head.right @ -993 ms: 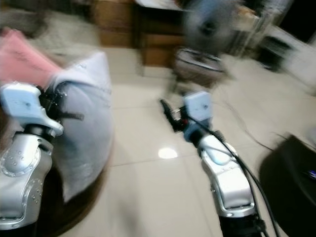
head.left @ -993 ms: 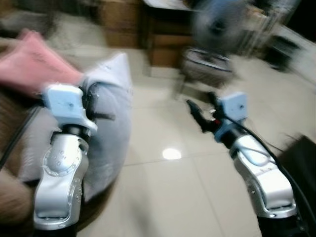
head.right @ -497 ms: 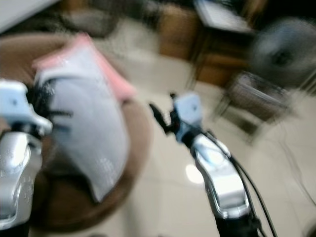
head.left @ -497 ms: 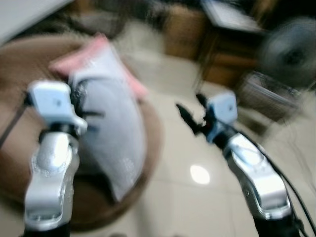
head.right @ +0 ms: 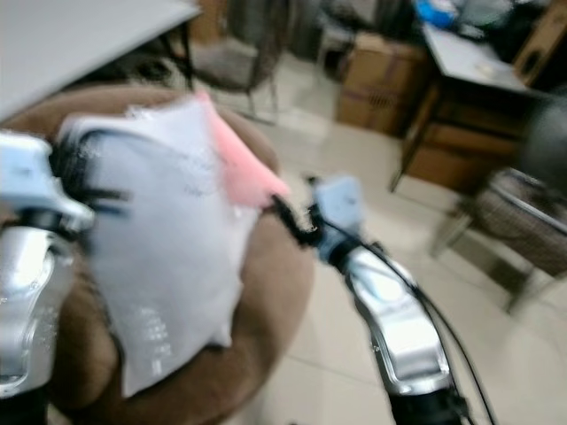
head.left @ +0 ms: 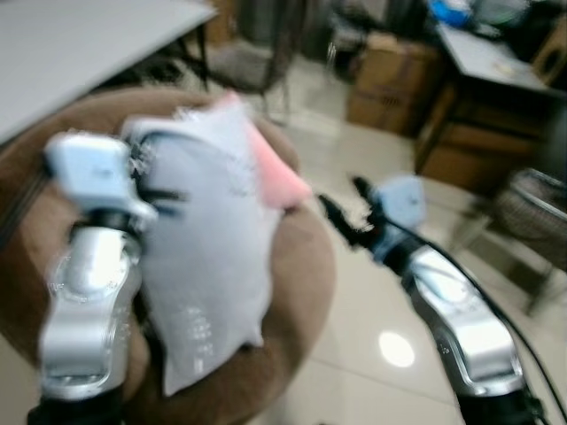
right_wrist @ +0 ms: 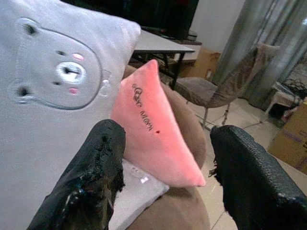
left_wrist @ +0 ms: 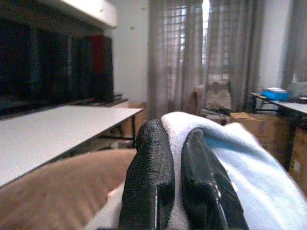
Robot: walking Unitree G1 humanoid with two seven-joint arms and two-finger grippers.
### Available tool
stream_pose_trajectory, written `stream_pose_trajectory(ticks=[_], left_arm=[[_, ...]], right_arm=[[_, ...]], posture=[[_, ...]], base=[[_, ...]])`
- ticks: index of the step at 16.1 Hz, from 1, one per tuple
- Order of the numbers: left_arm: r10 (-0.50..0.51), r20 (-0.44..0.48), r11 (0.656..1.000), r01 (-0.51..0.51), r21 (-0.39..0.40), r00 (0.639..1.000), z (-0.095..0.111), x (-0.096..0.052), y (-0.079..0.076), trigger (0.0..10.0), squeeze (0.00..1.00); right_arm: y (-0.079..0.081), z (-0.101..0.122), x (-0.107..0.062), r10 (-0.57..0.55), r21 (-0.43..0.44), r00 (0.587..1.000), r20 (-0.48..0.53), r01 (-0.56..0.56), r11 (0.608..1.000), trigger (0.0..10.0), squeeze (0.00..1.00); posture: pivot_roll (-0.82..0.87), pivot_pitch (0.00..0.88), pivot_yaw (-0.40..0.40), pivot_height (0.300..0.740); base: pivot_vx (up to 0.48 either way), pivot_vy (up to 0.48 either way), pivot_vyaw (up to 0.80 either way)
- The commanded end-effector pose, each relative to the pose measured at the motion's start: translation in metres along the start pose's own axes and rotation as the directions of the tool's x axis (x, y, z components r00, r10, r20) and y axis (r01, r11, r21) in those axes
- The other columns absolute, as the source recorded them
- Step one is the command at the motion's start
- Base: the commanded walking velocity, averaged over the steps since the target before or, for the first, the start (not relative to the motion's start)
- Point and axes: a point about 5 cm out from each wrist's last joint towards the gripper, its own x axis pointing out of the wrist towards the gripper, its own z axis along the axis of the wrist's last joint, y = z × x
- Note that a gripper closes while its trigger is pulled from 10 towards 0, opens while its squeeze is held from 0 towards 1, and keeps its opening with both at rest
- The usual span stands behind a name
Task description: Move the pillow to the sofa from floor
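Observation:
A pale grey pillow (head.left: 213,266) with a bear face (right_wrist: 62,72) hangs from my left gripper (head.left: 164,181), which is shut on its upper edge (left_wrist: 175,139). The pillow is over the round brown sofa seat (head.left: 306,283); I cannot tell whether it rests on it. A pink pillow (head.left: 275,173) lies on the seat behind the grey one. My right gripper (head.left: 341,217) is open to the right of both pillows, its fingers (right_wrist: 103,158) spread wide with nothing between them.
A white table (head.left: 80,44) stands behind the sofa at the left. A chair (head.left: 257,44), cardboard boxes (head.left: 394,71) and a dark desk (head.left: 483,106) line the back. A wire stand (head.left: 536,221) is at the right. Shiny tiled floor (head.left: 372,372) lies right of the sofa.
The view has swung left, so the brown sofa now lies in front of me. The grey pillow stays in my left gripper and now hangs over the seat. The right gripper stays open.

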Motion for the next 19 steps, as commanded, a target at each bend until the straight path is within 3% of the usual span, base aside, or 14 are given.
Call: stream_pose_trajectory(ticks=[1,4,7,8,10,15,19], left_arm=[[0.011,0.045,1.000,-0.011,0.004,0.999,0.008,0.008,0.007,10.0,0.00],[-0.005,0.067,0.997,0.000,0.071,0.998,0.010,0.038,0.014,10.0,0.00],[-0.003,0.077,0.998,-0.002,0.066,0.997,0.014,0.063,0.020,10.0,0.00],[-0.009,0.079,0.999,0.005,0.048,0.997,0.014,0.079,0.020,10.0,0.00],[-0.057,0.091,0.997,0.051,0.064,0.994,0.015,0.101,0.013,10.0,0.00],[-0.088,0.127,0.996,0.087,0.015,0.988,0.026,0.128,0.000,10.0,0.00],[0.014,0.092,1.000,-0.013,-0.008,0.996,0.016,0.141,0.013,10.0,0.00]], right_arm=[[0.002,0.008,0.003,0.011,-0.009,0.999,0.041,-0.011,1.000,10.0,0.00],[0.003,0.008,0.001,0.096,-0.041,0.995,0.028,-0.095,0.995,10.0,0.00],[0.000,0.008,-0.004,0.173,-0.056,0.985,0.008,-0.172,0.983,10.0,0.00],[-0.001,0.008,-0.006,0.220,-0.073,0.975,-0.006,-0.220,0.973,10.0,0.00],[-0.001,0.009,-0.010,0.292,-0.090,0.956,-0.030,-0.293,0.952,10.0,0.00],[-0.003,0.011,-0.015,0.340,-0.112,0.939,-0.046,-0.343,0.933,10.0,0.00],[-0.005,0.015,-0.017,0.362,-0.122,0.931,-0.052,-0.366,0.923,10.0,0.00]], posture=[[0.18,0.000,-0.081,0.740],[0.17,0.000,-0.075,0.740],[0.17,0.000,-0.069,0.740],[0.17,0.000,-0.068,0.740],[0.15,0.000,-0.057,0.740],[0.13,0.000,-0.046,0.740],[0.12,0.000,-0.053,0.740]], base=[[0.000,0.000,0.00],[0.000,0.000,0.00],[0.000,0.000,0.00],[0.000,0.000,0.00],[0.000,0.000,0.00],[0.000,0.000,0.00],[0.000,0.000,0.00]])
